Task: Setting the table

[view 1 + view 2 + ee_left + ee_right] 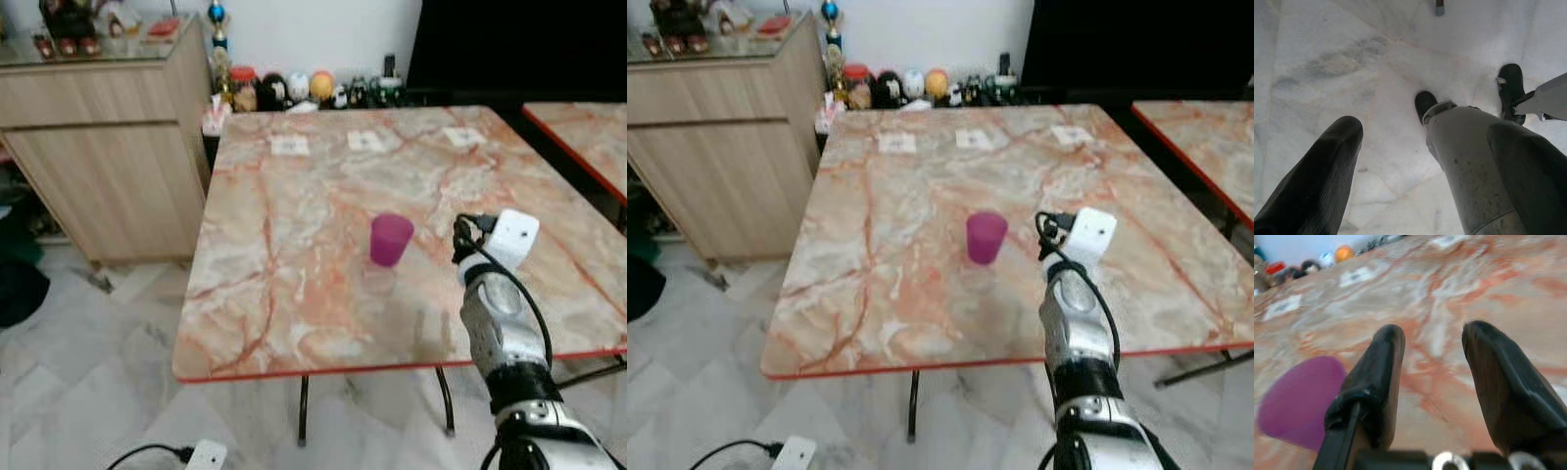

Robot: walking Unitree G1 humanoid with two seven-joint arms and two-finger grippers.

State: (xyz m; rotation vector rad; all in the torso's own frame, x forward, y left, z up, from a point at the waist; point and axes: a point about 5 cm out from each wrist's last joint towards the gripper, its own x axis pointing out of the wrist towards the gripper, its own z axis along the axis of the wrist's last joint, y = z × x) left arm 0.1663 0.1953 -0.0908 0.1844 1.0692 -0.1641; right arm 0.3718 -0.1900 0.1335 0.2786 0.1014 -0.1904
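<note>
A purple cup point(391, 238) stands upright near the middle of the marble table point(284, 304). My right arm point(500, 313) reaches over the table's near edge, to the right of the cup. In the right wrist view my right gripper point(1432, 335) is open with nothing between its fingers, a little above the tabletop. The cup point(1298, 401) lies just outside one finger point(1376, 377), apart from it. My left gripper point(1425, 134) hangs open and idle over the floor beside my own leg.
A wooden cabinet point(98, 127) stands left of the table. Small toys and bottles point(294, 90) line the wall behind it. Three paper squares point(365, 140) lie at the table's far edge. A second table point(588, 137) stands at right. Marble floor point(88, 352) spreads to the left.
</note>
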